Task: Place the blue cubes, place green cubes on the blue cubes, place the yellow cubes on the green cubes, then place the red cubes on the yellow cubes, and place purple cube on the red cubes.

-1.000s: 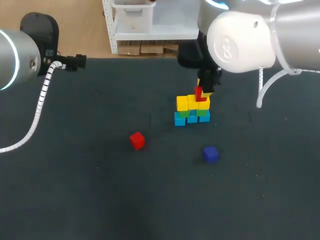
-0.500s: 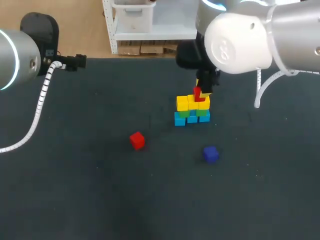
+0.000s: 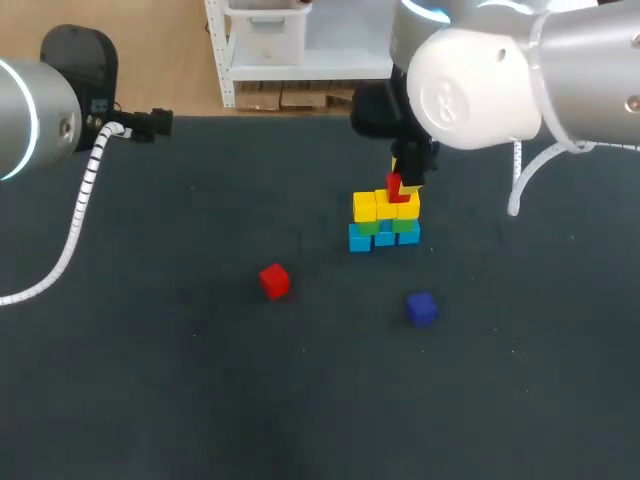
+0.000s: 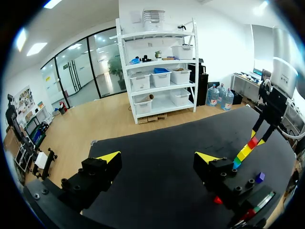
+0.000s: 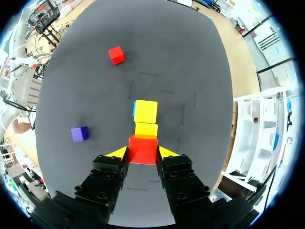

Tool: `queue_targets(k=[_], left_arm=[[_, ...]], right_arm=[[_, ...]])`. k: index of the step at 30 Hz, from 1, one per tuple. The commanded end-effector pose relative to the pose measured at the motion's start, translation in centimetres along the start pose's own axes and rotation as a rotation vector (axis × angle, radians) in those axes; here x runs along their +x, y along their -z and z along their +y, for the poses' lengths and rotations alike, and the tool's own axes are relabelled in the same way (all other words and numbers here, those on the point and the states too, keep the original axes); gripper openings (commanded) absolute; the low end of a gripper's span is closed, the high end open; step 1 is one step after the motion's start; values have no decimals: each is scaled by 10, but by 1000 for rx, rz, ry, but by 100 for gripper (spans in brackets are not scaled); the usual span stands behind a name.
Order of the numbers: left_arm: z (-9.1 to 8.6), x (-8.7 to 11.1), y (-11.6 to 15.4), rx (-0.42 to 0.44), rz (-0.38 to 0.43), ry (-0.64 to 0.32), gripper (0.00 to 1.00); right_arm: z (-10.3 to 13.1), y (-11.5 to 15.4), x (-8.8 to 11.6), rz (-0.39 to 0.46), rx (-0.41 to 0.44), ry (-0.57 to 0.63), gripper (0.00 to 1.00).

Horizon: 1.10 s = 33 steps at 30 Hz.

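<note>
Red cube (image 5: 142, 149), sides behind the jaws

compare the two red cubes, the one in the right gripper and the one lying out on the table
The gripped red cube is clamped between the fingers of the right gripper; the loose red cube lies on the table with nothing touching it. The gripped red cube is up at the top of the stack, over the yellow cubes; the loose red cube sits alone, well apart from the stack. Both look the same red and about the same size.
</note>
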<state>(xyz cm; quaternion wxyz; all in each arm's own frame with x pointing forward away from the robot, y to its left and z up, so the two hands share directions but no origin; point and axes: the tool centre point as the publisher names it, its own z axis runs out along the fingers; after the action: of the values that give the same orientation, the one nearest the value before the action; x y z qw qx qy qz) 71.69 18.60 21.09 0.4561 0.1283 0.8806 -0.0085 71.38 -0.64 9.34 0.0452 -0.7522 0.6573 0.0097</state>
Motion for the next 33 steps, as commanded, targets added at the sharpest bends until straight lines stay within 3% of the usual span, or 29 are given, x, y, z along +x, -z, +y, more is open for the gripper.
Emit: queue_targets(k=[1,6,9,15,18,21,23,29,31,33], left_arm=[[2,-1,0,9,3,-2,100],[2,-1,0,9,3,-2,100],[2,-1,0,9,3,-2,100],[2,-1,0,9,3,-2,100],[2,-1,0,9,3,-2,100],[2,-1,0,9,3,-2,100],[2,-1,0,9,3,-2,100],[2,-1,0,9,3,-2,100],[2,-1,0,9,3,-2,100],[2,-1,0,9,3,-2,100]], right_arm=[[0,0,1,-2,2,0,3],[0,0,1,0,4,0,11],[0,1,2,0,6,0,24],[1,1,1,-1,5,0,27],[1,0,1,0,5,2,38],[1,0,1,-1,6,3,42],[1,0,1,-1,6,3,48],[1,0,1,-2,7,1,95],[1,0,1,-3,7,0,100],[1,0,1,-4,9,-2,97]])
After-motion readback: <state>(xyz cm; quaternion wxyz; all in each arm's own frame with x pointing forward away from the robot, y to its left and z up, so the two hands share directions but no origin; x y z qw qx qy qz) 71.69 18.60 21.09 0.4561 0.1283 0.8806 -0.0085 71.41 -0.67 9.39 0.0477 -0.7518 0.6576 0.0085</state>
